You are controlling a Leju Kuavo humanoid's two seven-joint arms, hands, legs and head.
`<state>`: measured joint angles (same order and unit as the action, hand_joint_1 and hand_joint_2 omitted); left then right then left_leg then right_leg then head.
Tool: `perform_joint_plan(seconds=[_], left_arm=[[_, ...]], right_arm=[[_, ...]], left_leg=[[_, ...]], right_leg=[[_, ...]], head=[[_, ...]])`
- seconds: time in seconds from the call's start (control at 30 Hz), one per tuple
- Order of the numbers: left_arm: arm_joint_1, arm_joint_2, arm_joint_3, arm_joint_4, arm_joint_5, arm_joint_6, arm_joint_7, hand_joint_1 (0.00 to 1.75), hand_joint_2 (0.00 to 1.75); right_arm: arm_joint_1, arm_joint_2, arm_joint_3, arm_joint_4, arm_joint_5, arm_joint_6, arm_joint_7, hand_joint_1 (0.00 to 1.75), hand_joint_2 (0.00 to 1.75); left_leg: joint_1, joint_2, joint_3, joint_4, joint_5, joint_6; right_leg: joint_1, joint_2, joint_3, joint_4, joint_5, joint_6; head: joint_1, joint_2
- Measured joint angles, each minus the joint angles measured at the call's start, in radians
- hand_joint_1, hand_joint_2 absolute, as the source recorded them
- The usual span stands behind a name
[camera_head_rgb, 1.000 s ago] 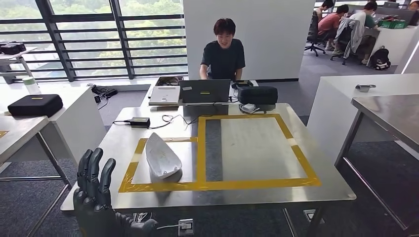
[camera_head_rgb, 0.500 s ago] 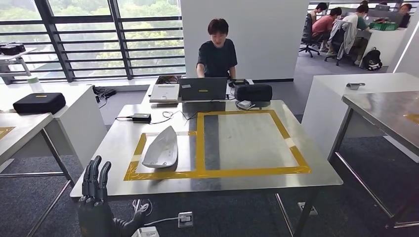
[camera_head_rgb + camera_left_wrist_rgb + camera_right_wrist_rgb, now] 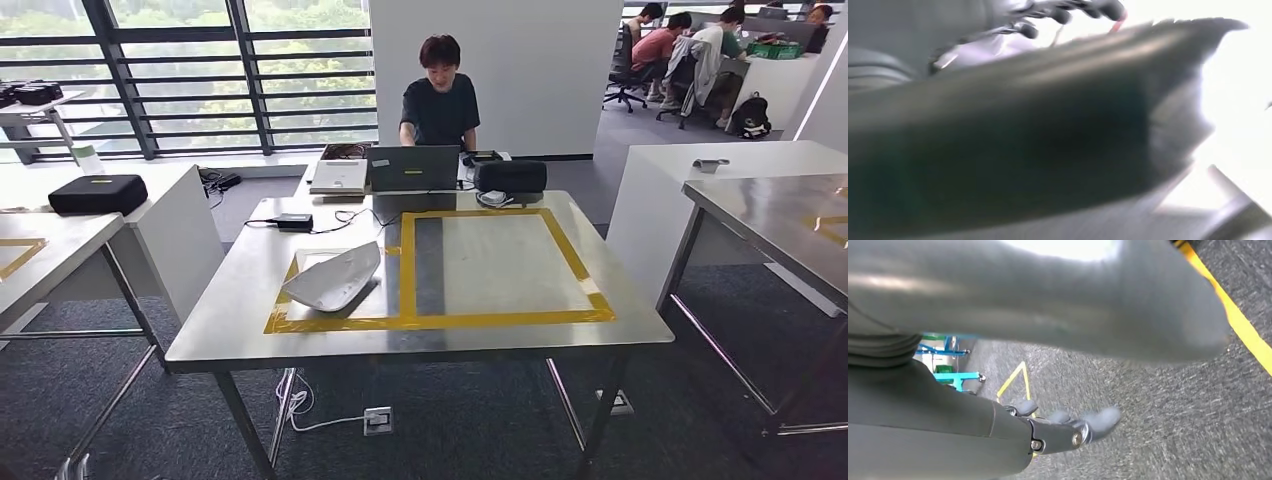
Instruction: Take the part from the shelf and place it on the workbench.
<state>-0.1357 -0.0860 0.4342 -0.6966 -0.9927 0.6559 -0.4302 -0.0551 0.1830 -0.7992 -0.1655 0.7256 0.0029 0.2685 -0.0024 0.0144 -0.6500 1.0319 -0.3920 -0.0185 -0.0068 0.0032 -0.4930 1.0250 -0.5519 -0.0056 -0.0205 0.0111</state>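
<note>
One white moulded part rests inside the yellow-taped zone (nine o'clock on the workbench), apparently its drop-off spot; right hand hangs empty, fingers apart; left hand's state cannot be told.

Head view looks down across workbench; wrist views sit close behind blurred hands.

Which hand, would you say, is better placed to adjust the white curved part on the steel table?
Probably the left: the white curved part lies on the steel table's left half, on that arm's side, while the right hand hangs low over grey carpet.
</note>
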Motion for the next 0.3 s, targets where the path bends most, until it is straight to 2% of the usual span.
perform_joint_plan(seconds=[0.03,0.07,0.1,0.13,0.17,0.2,0.23,0.27,0.3], left_arm=[[-0.001,0.011,0.051,0.08,0.06,-0.05,0.041,0.0,0.0],[0.004,0.02,0.1,0.142,0.122,-0.108,0.087,0.0,0.0],[0.012,0.029,0.152,0.197,0.183,-0.165,0.149,0.0,0.0],[0.023,0.035,0.206,0.245,0.237,-0.213,0.228,0.0,0.0],[0.035,0.038,0.254,0.282,0.271,-0.239,0.311,0.0,0.0],[0.046,0.04,0.296,0.317,0.289,-0.254,0.399,0.0,0.0],[0.057,0.04,0.328,0.343,0.293,-0.259,0.485,0.0,0.0],[0.066,0.039,0.352,0.367,0.29,-0.259,0.573,0.0,0.0],[0.071,0.038,0.363,0.378,0.287,-0.258,0.614,0.0,0.0]], right_arm=[[-0.001,-0.001,0.0,0.0,0.003,0.001,-0.002,0.0,0.0],[-0.002,-0.001,0.0,0.0,0.005,0.002,-0.004,0.0,0.0],[-0.002,-0.002,0.0,0.0,0.005,0.003,-0.006,0.0,0.0],[-0.002,-0.002,-0.001,0.0,0.004,0.004,-0.007,0.0,0.0],[-0.001,-0.003,-0.002,0.0,0.002,0.004,-0.006,0.0,0.0],[0.001,-0.003,-0.004,0.0,0.0,0.004,-0.005,0.0,0.0],[0.002,-0.004,-0.006,0.0,-0.002,0.004,-0.004,0.0,0.0],[0.002,-0.004,-0.008,0.0,-0.005,0.004,-0.004,0.0,0.0],[0.002,-0.004,-0.009,0.0,-0.005,0.004,-0.004,0.0,0.0]], left_leg=[[0.002,-0.002,-0.004,0.0,-0.003,-0.007],[0.004,-0.004,-0.012,0.011,-0.023,-0.014],[0.005,-0.007,-0.023,0.041,-0.064,-0.02],[0.007,-0.01,-0.035,0.089,-0.119,-0.025],[0.008,-0.011,-0.048,0.149,-0.171,-0.029],[0.009,-0.012,-0.056,0.21,-0.204,-0.033],[0.01,-0.012,-0.054,0.252,-0.21,-0.035],[0.011,-0.012,-0.039,0.265,-0.193,-0.037],[0.012,-0.012,-0.031,0.27,-0.18,-0.038]], right_leg=[[-0.001,0.0,-0.008,-0.005,0.011,-0.009],[-0.003,0.0,-0.018,-0.009,0.024,-0.018],[-0.005,0.001,-0.031,-0.012,0.038,-0.025],[-0.006,0.002,-0.045,-0.013,0.051,-0.029],[-0.005,0.002,-0.06,-0.013,0.062,-0.03],[-0.005,0.002,-0.074,-0.012,0.073,-0.03],[-0.005,0.0,-0.088,-0.01,0.084,-0.028],[-0.005,-0.004,-0.102,-0.008,0.093,-0.025],[-0.005,-0.006,-0.108,-0.007,0.098,-0.023]], head=[[0.0,0.0],[-0.002,0.0],[-0.005,0.0],[-0.009,0.0],[-0.013,0.0],[-0.015,0.0],[-0.017,0.0],[-0.018,0.0],[-0.019,0.0]])
